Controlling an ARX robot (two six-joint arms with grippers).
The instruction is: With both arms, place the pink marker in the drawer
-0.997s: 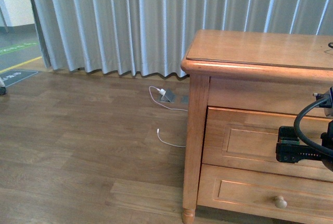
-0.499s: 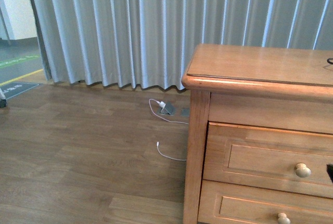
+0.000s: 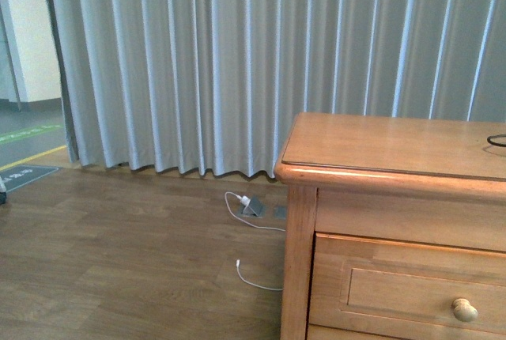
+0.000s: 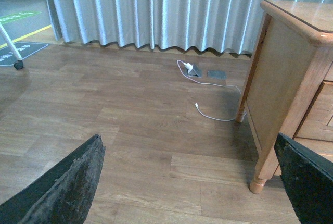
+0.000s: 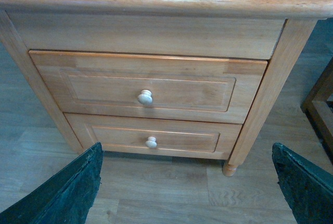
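The honey-coloured wooden dresser stands at the right of the front view. Its upper drawer is shut, with a round pale knob; that knob also shows in the front view. A second shut drawer lies below it. The pink marker is not in view. My right gripper is open and empty, in front of the dresser and apart from it. My left gripper is open and empty over the wooden floor, left of the dresser's side. Neither arm shows in the front view.
A white cable and a small grey charger lie on the wooden floor by the grey curtain. A black cable end rests on the dresser top. A dark furniture frame stands beside the dresser.
The front view has tilted upward: the dresser sits lower in frame and more curtain shows. My right arm, in front of the drawers a second ago, has left the front view.
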